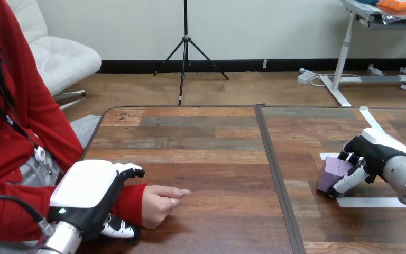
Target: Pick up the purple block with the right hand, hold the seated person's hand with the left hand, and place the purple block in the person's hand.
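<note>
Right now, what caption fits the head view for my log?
Left hand curled round the person's wrist; right hand gripping the purple block on the wooden table.

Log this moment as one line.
left hand: clasping person's wrist | right hand: curled round purple block | purple block: on table | handover: not yet done

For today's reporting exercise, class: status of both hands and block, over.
Left hand round person's wrist. Right hand gripping block, on table. Nothing in the way.
</note>
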Controlling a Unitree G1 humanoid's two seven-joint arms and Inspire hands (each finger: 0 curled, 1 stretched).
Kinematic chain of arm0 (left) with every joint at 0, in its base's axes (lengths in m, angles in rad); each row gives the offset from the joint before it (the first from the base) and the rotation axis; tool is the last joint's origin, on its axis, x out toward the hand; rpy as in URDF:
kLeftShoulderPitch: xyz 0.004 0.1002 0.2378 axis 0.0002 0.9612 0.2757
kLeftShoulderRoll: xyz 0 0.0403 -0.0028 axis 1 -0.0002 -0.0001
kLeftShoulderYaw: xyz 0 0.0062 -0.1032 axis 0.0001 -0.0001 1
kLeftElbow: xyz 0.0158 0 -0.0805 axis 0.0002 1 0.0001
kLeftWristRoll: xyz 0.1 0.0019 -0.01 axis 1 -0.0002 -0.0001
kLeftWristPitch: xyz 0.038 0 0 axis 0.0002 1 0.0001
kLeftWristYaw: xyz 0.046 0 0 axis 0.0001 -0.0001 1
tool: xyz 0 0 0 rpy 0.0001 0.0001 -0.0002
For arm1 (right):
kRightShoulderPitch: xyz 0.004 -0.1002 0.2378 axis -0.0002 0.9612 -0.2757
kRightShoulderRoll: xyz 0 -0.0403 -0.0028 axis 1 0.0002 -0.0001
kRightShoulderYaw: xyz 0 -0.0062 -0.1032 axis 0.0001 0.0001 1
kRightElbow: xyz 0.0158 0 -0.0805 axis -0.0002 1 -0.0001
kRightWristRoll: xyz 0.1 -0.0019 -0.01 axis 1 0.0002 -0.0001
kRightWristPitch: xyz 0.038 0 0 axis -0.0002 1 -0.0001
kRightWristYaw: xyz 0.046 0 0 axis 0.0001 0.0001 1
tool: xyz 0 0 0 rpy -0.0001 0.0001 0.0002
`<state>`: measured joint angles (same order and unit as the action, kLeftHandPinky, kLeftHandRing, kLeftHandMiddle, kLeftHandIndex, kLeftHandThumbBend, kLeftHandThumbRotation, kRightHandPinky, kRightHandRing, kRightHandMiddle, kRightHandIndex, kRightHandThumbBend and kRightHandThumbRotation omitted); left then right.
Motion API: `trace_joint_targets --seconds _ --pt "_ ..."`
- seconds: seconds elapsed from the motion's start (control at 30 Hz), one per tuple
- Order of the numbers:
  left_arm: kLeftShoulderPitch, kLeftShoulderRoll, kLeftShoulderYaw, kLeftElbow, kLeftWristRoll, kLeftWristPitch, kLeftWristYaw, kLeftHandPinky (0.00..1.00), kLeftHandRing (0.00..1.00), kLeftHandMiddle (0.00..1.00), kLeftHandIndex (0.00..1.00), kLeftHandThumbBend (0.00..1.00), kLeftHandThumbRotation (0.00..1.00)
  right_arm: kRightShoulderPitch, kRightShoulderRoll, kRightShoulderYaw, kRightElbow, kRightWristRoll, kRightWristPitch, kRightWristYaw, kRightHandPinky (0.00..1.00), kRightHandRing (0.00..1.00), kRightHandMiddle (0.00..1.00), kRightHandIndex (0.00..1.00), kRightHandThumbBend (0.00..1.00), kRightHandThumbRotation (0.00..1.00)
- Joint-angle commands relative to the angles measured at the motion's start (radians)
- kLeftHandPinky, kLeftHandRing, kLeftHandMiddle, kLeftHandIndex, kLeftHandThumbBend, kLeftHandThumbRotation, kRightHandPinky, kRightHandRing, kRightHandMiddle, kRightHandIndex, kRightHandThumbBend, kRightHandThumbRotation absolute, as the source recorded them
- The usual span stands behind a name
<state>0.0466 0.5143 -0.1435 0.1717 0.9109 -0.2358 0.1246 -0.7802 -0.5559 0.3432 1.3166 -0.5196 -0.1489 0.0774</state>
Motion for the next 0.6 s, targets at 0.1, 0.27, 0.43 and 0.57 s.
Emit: trace_joint_targets --seconds 0.1,0.27,0.43,0.57 --pt "-0.073 0.031 -0.038 0.066 0.027 0.022 0.038 0.68 0.72 0.74 0.72 1.0 0.0 -0.056 -0.002 -0.024 -0.03 0.019 -0.021 -0.026 0.46 0.52 0.55 0.5 0.71 0.0" --pt "-0.091 0.03 -0.056 0.094 0.037 0.036 0.057 0.68 0.71 0.73 0.7 1.0 0.0 -0.055 -0.004 -0.022 -0.033 0.021 -0.023 -0.025 0.47 0.53 0.55 0.49 0.72 0.0" --pt "-0.109 0.029 -0.079 0.123 0.052 0.054 0.083 0.67 0.7 0.71 0.69 1.0 0.0 -0.054 -0.006 -0.024 -0.035 0.024 -0.026 -0.024 0.47 0.53 0.55 0.49 0.72 0.0" --pt "-0.121 0.027 -0.094 0.142 0.063 0.064 0.098 0.66 0.69 0.71 0.68 1.0 0.0 -0.054 -0.007 -0.023 -0.034 0.024 -0.026 -0.023 0.47 0.52 0.55 0.49 0.71 0.0"
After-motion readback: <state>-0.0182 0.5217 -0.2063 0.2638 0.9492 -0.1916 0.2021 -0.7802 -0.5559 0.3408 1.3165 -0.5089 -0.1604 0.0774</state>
